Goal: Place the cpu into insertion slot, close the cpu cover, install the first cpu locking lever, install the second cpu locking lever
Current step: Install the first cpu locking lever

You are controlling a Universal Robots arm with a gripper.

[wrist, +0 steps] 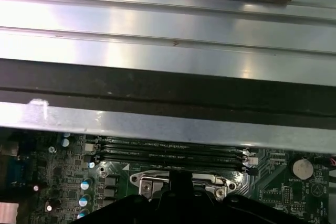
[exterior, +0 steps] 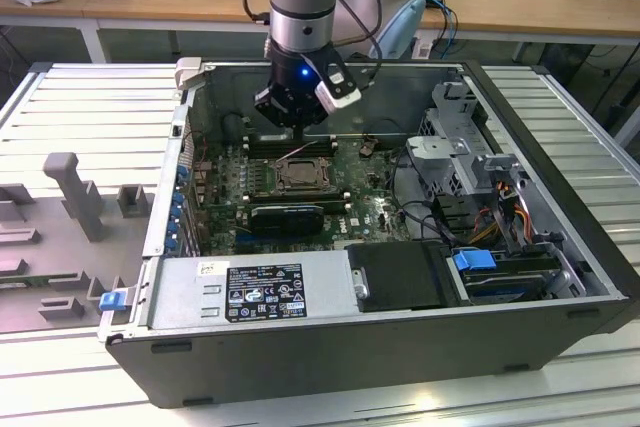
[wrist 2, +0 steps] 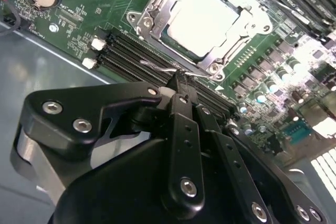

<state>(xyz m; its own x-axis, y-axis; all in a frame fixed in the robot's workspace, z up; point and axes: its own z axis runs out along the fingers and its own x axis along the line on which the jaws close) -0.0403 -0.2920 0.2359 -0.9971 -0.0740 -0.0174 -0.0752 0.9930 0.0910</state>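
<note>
Second wrist view: cpu [wrist 2: 202,14] under cpu cover [wrist 2: 153,18] | claw [wrist 2: 178,80] closed | exterior view: case [exterior: 400,352]

Open air above the gripper [exterior: 296,112], with nothing over the case there. Right under its tip sit the low memory slots [wrist 2: 131,56], a thin wire lever [wrist 2: 160,67] and the flat cpu cover [wrist 2: 157,11]. The case wall [exterior: 410,97] stands close behind the gripper, while the black card [exterior: 285,215] beyond the cover and the drive cage [exterior: 450,142] off to one side hem in the board.
</note>
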